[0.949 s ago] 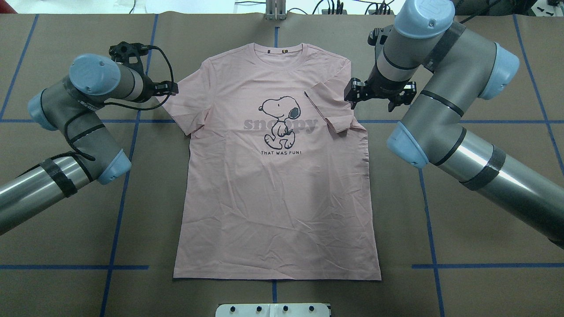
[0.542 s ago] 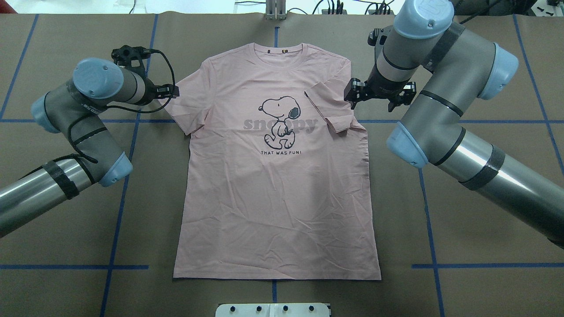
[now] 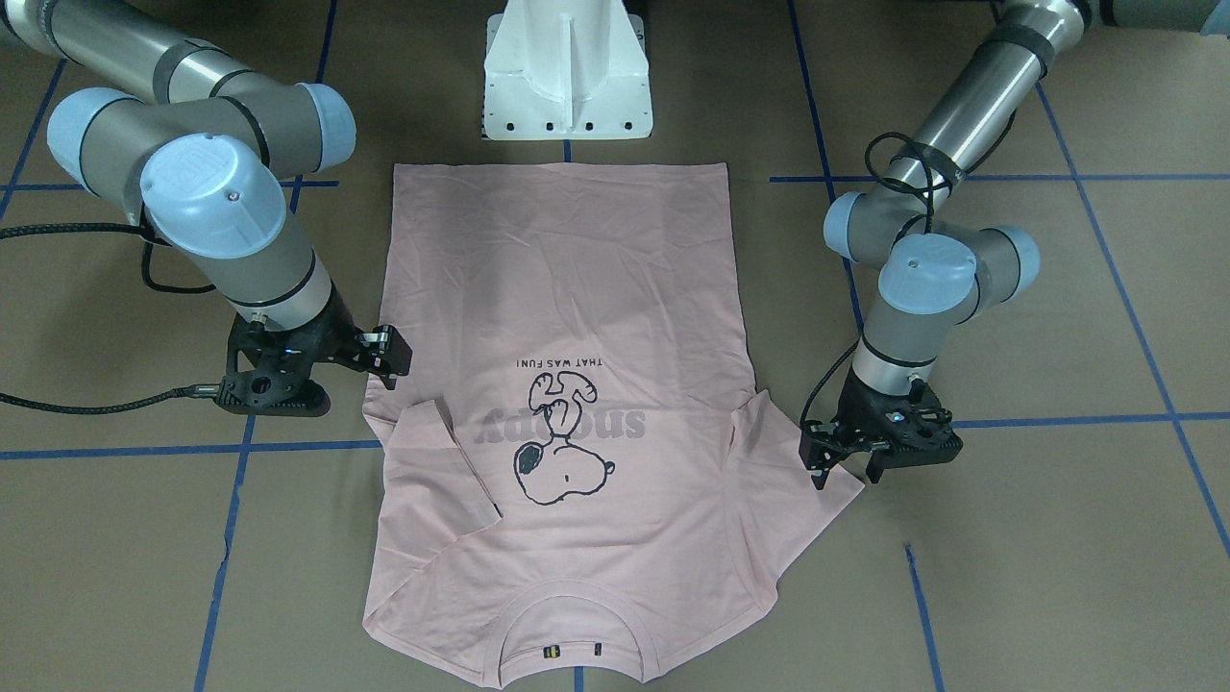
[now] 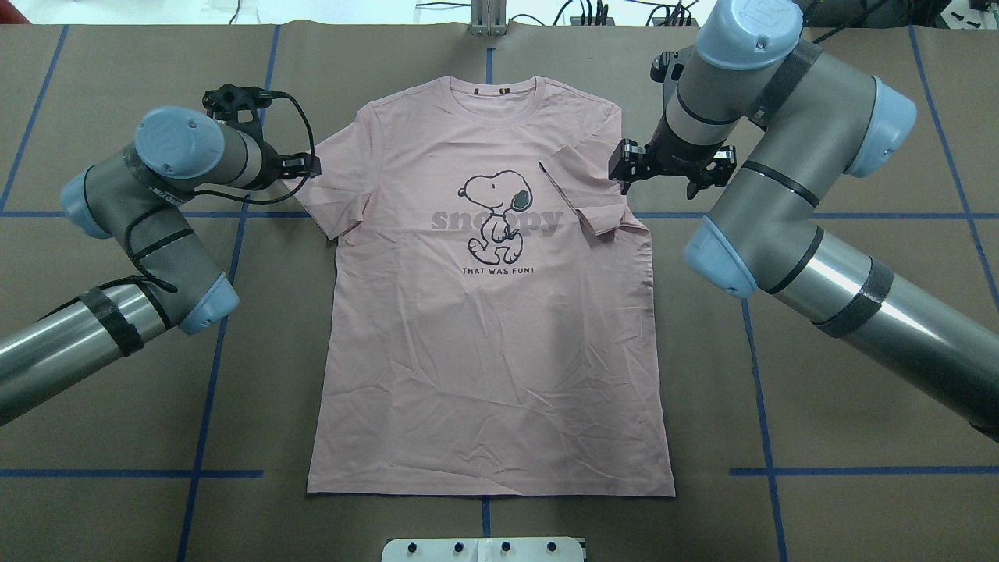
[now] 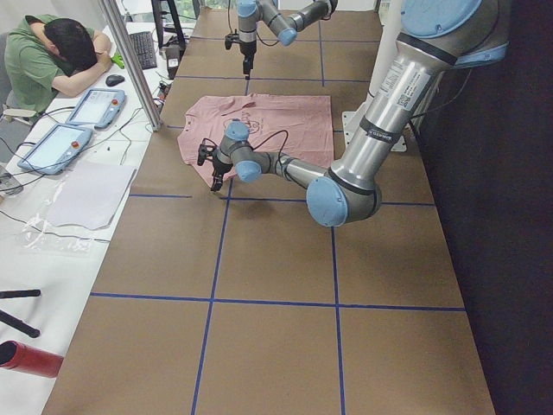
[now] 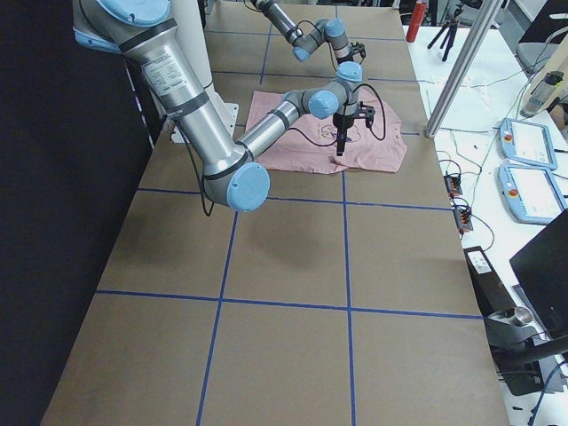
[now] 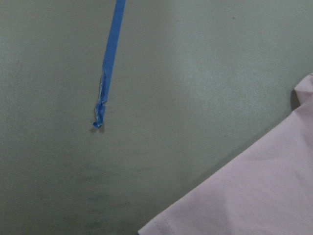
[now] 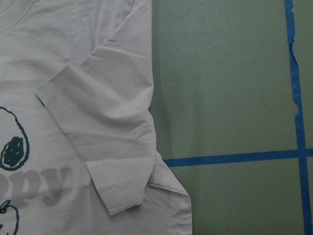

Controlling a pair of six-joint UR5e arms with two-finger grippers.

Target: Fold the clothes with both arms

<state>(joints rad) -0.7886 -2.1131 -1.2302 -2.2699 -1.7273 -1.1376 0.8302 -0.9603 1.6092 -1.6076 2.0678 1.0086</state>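
Robot body, finish and fittings: left arm (image 4: 117, 195), right arm (image 4: 780, 140), white pedestal (image 3: 567, 72).
Both arms have matt grey joint housings, polished silver tubes and rounded light blue caps (image 4: 175, 140). Black tape bands (image 4: 855, 304) ring the tubes. A black cable (image 4: 293, 133) runs along the left arm to its wrist. The left gripper (image 3: 844, 471) and right gripper (image 4: 658, 181) are black two-finger units. One cap bears a faint embossed mark, unreadable. The pedestal is a tapered block with a row of dark screw holes along its base.
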